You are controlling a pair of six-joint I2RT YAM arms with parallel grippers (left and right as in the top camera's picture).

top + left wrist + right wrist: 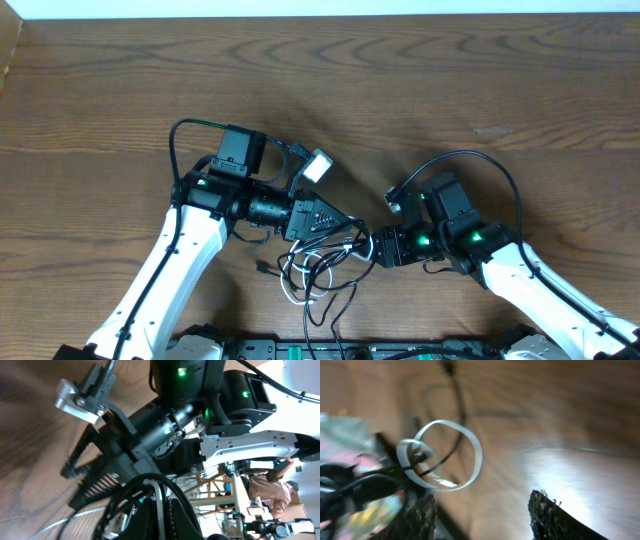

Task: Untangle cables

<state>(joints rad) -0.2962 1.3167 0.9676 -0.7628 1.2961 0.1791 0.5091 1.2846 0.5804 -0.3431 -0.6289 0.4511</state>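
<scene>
Seeing cable tangle (318,262) at desk's (480,70) near edge, mid-width. Pinned there by left gripper (345,231), probably as anchor (can't tell whether clamped). Facing white loop (479,457) with right gripper (482,497) spread wide, presumably lined up to tug it free.

Left arm (185,245) faces right arm (530,280), right jaws parted

— Where are your two tools at this moment?
— My left tool (348,228) and my right tool (378,247) point at each other, tips near together, over the brown wooden counter (450,90).
— And the cables?
— The cables (318,268), black and white, lie in one knot of loops just below my left tool and reach up to both tips. Whether either tool grips them, I cannot tell from above.
</scene>
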